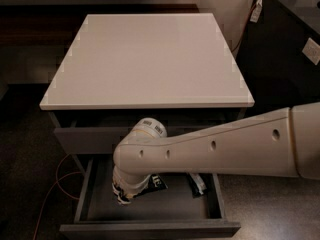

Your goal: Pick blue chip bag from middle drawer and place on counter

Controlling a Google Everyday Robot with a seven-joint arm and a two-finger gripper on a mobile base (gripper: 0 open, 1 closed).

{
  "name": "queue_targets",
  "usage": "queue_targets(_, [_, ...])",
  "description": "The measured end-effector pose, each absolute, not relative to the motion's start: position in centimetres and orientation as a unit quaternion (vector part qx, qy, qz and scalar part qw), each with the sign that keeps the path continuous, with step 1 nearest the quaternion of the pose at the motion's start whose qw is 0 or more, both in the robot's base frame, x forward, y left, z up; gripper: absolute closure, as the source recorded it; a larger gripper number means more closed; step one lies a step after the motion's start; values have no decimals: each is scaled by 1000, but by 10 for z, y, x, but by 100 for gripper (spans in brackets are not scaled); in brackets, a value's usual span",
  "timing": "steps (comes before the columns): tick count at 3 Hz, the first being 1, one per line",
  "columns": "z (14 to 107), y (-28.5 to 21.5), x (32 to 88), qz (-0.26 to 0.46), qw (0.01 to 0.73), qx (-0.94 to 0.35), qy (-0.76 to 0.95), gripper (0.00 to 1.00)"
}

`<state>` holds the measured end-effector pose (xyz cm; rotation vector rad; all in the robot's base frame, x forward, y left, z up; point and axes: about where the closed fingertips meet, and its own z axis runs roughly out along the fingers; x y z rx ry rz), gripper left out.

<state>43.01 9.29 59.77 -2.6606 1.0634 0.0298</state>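
The middle drawer (150, 229) stands pulled out below the white counter (145, 59). My arm reaches down into it from the right. The gripper (123, 196) hangs inside the drawer at its left-centre, mostly hidden under the white wrist. The blue chip bag (156, 183), dark with white lettering, is right against the gripper, and the wrist covers its left part. I cannot tell whether the bag is held.
A small slim black packet (197, 184) lies in the drawer to the right of the bag. The upper drawer (85, 139) is slightly ajar above. An orange cable (55, 184) runs over the floor at left. A dark cabinet (285, 59) stands at right.
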Motion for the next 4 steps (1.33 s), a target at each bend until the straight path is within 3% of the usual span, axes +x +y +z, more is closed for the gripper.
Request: queue_targets(4, [688, 30, 507, 51, 212, -908, 357, 100])
